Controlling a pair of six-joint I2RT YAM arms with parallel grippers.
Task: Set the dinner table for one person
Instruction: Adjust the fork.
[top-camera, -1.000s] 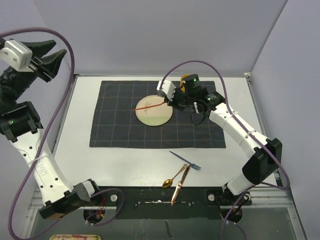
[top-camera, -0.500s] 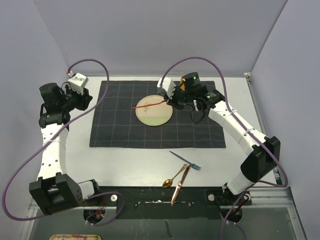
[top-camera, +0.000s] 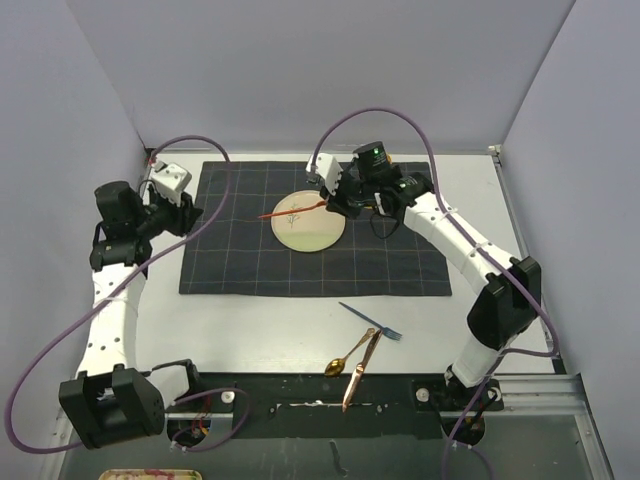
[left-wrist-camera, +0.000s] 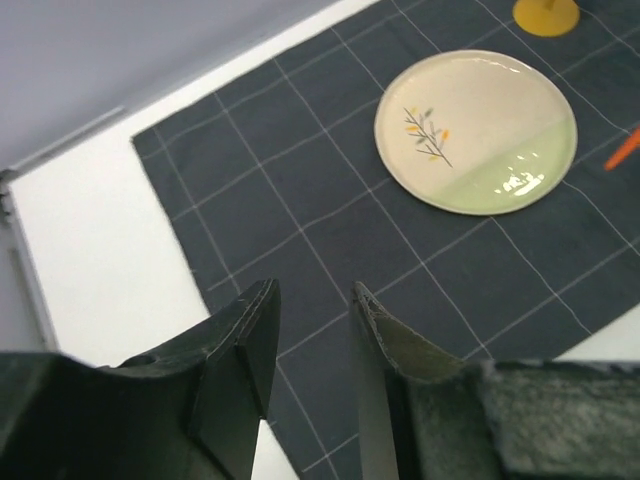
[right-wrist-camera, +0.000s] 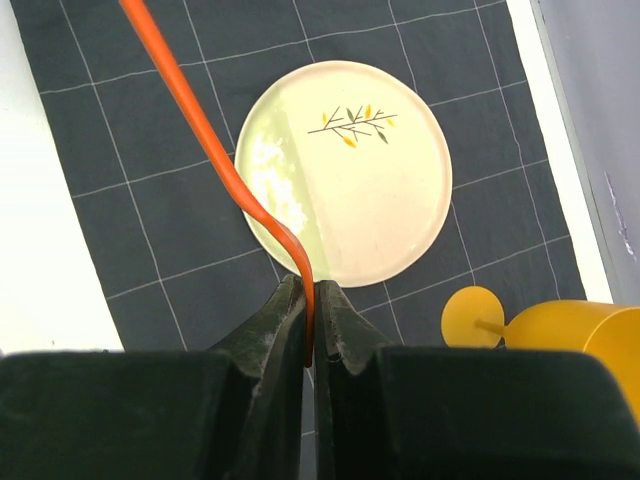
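Note:
On the white dinner table (top-camera: 150, 300) lies a dark grid cloth (top-camera: 230, 255) with a cream plate (top-camera: 309, 222) on it. My right gripper (top-camera: 335, 204) hovers at the plate's far right rim, shut on the end of a thin orange utensil (right-wrist-camera: 200, 120). The utensil's long handle reaches out over the plate to the left (top-camera: 290, 211). Its working end is just past the plate's left rim. My left gripper (left-wrist-camera: 312, 300) hangs over the cloth's left edge (top-camera: 190, 215), jaws apart with nothing between them. The plate (left-wrist-camera: 475, 130) lies ahead of it.
A yellow goblet (right-wrist-camera: 560, 330) stands upright on the cloth behind the plate, by my right wrist. A blue fork (top-camera: 371, 321), a gold spoon (top-camera: 347, 354) and a gold knife (top-camera: 360, 370) lie near the table's front edge.
My left arm has swung down from high at the far left to the cloth's left edge. My right gripper has drifted slightly left and back with the orange utensil.

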